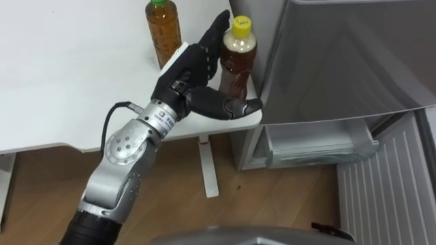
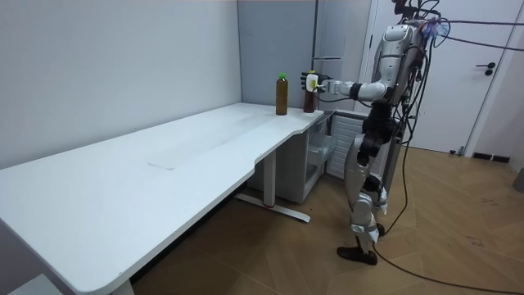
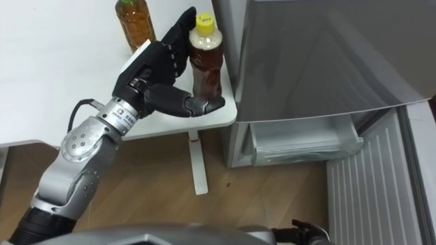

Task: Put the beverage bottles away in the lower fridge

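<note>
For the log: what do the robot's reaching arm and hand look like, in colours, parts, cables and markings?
The left hand is black, fingers and thumb alike, with a white plate along its back. Its wrist is a silver cylinder carrying a small printed label. The forearm is silver-grey metal with a round cap ringed by small holes, and turns black further up. A thin black cable loops out beside the wrist.

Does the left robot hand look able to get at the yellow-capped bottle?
Probably yes: the left robot hand is open right beside the yellow-capped bottle, thumb in front of its base, nothing between them; the green-capped bottle stands apart.
</note>
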Motion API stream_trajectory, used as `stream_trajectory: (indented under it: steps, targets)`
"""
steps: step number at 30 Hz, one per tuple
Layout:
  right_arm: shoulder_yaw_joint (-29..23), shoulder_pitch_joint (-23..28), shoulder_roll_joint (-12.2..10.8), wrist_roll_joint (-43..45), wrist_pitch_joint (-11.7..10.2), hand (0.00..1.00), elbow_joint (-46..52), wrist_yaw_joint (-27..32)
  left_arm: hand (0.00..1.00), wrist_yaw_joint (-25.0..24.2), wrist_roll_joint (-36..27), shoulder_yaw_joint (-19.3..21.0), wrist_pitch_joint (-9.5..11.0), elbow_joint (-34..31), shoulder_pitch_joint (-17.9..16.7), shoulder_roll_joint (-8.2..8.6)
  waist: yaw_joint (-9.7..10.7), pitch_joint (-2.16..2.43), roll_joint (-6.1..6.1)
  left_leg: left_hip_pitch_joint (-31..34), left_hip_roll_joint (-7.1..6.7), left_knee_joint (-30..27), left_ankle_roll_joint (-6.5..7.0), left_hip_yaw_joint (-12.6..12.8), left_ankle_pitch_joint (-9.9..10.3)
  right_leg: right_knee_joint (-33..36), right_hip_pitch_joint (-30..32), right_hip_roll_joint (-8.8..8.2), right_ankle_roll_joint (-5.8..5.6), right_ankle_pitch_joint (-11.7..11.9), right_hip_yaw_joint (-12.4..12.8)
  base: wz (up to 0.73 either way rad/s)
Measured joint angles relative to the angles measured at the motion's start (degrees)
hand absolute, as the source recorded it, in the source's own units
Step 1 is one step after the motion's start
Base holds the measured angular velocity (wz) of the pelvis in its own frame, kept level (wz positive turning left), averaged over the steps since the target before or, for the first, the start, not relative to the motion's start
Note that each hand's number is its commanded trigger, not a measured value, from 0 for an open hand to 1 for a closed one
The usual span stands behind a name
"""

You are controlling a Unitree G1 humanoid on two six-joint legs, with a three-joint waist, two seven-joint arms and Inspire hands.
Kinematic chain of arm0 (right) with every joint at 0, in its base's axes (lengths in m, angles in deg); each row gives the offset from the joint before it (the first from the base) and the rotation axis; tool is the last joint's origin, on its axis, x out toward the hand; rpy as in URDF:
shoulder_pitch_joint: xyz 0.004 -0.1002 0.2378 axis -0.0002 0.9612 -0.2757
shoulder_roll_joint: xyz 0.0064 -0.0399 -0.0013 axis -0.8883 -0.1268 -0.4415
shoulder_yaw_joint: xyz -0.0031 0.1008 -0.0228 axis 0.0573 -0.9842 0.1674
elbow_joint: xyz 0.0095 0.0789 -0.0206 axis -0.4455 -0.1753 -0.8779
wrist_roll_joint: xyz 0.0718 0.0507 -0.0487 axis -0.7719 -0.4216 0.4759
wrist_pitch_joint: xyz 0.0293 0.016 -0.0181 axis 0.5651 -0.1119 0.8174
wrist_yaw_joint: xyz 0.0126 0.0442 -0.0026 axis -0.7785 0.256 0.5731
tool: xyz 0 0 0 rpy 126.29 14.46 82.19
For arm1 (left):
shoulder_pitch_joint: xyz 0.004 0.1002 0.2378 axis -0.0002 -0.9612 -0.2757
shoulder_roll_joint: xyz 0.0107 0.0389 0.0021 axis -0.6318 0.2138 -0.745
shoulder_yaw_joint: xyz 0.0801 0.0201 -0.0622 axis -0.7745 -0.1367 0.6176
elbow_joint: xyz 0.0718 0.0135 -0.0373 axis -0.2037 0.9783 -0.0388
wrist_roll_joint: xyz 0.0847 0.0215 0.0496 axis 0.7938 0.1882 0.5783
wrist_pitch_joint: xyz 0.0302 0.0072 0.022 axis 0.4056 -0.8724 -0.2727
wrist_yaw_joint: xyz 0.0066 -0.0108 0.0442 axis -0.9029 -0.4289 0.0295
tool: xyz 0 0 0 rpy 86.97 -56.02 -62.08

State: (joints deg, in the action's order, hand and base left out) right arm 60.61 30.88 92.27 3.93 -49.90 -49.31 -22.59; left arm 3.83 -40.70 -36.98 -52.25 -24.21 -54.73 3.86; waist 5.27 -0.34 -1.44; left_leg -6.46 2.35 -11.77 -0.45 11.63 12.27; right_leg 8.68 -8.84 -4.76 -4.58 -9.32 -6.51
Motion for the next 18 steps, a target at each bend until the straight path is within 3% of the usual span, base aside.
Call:
stream_trajectory:
  steps: [8,16,17,18]
  targets:
    - [-2.2,0.1,0.0,1.2,0.0,0.0,0.6,0.1,0.0,0.1,-0.1,2.1,-0.4,2.9,4.2,0.33,1.2,-0.24,0.8,-0.4,0.02,0.1,0.0,0.6,0.0,0.0,-0.1,0.0,0.04,0.0,0.5,-0.03]
    - [-3.3,0.0,0.0,1.4,0.1,0.0,0.6,0.0,0.0,0.1,0.0,2.7,-0.4,3.7,4.6,0.3,2.2,-0.56,0.86,-1.0,0.02,0.5,0.01,1.4,0.0,0.0,-0.1,0.03,0.04,0.0,1.5,-0.06]
    - [-3.3,0.0,-0.1,1.4,0.1,0.0,0.6,0.0,0.35,0.1,0.0,2.8,-0.4,3.8,4.6,0.31,2.3,-0.56,0.88,-1.0,0.02,0.5,0.01,1.5,0.0,0.0,-0.1,0.03,0.04,0.0,1.6,-0.07]
    - [-3.3,0.0,-0.1,1.4,0.1,0.0,0.6,0.0,0.53,0.1,0.0,2.9,-0.4,3.9,4.6,0.3,2.4,-0.56,0.88,-1.0,0.02,0.5,0.01,1.6,0.0,0.0,-0.1,0.03,0.05,0.0,1.6,-0.05]
